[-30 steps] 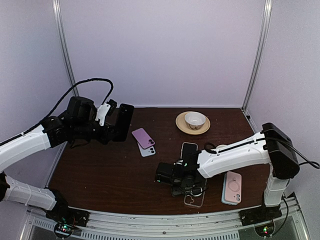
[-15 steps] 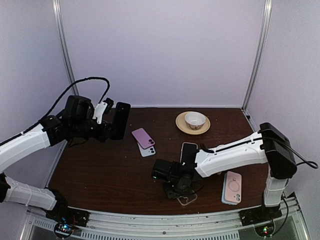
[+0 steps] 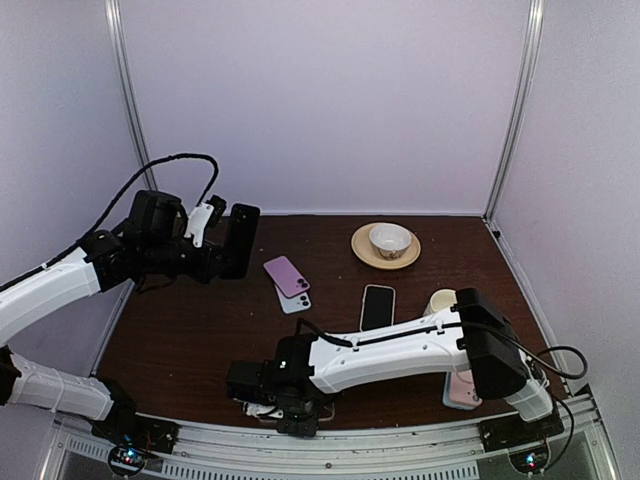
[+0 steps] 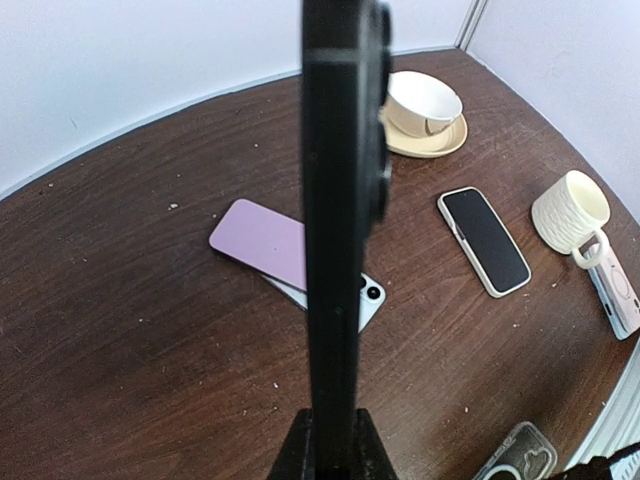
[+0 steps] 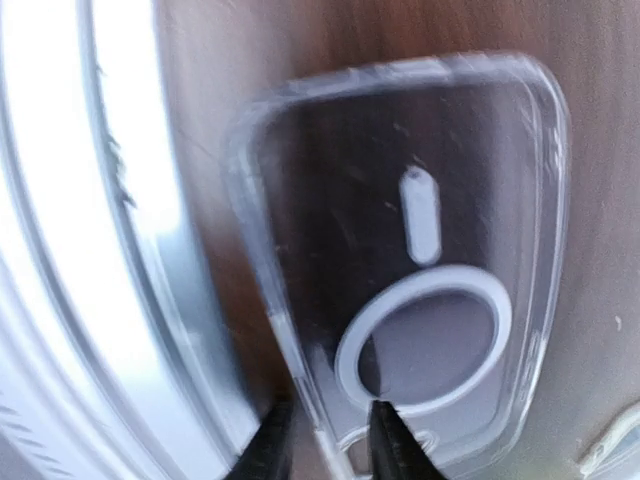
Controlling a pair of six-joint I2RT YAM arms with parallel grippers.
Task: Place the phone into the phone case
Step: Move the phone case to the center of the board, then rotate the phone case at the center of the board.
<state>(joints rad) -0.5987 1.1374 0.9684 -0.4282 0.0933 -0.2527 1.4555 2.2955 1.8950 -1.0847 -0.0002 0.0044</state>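
Left hand (image 4: 330, 455): clenching the lower end of the black phone (image 4: 335, 200); holding it upright and edge-on, high over the surface (image 4: 120, 330) at far left, well apart from the case.
Right hand (image 5: 325, 440): holding its fingers astride one rim of the clear case (image 5: 420, 250), at the near edge of the surface, just beside the metal rail (image 5: 100, 250); whether the case is gripped, and whether it is resting or lifted, cannot be told.
Risk, case: only a thin rim is between the fingers; the case could be flexing, or could be slipping onto the rail.
Risk, phone: one end alone is carrying it; a quick swing may be twisting it in the grip.
Open room: bare surface is lying between the two hands; the purple phone (image 3: 287, 274), dark-screened phone (image 3: 377, 306), cup (image 3: 440, 300) and bowl (image 3: 390, 240) are crowding middle and right.
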